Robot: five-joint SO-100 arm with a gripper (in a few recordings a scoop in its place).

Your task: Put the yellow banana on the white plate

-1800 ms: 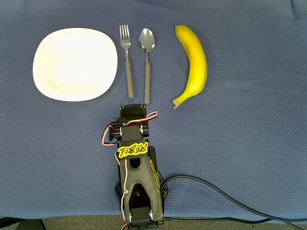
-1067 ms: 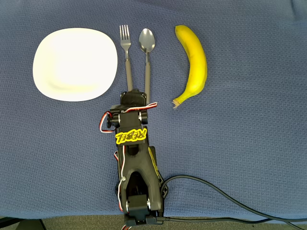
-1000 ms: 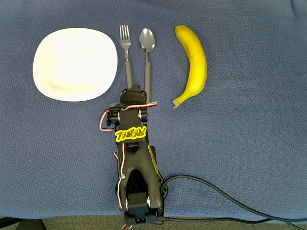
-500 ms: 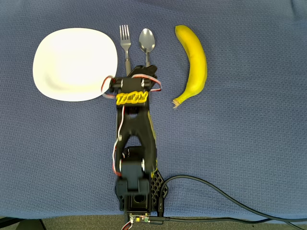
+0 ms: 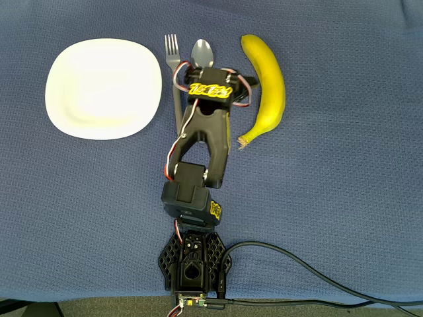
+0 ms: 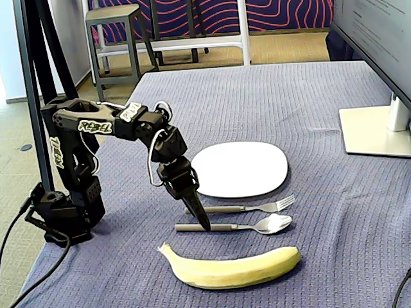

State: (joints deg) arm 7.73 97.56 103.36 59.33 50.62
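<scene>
The yellow banana lies curved on the blue cloth at the right of the overhead view, stem end toward the arm; in the fixed view the banana is nearest the camera. The white plate sits at the far left, bare, and shows as the plate behind the cutlery. My gripper points down with its fingers wide apart and nothing between them, its tip over the spoon's handle, a short way from the banana's stem end. From above, the wrist hides the fingertips.
A fork and a spoon lie side by side between plate and banana. The arm's base and a black cable are at the near edge. A monitor foot stands on the table's right side.
The arm has stretched out from its folded pose, over the cutlery, and swung right toward the banana. Banana, plate, fork and spoon have not moved.
</scene>
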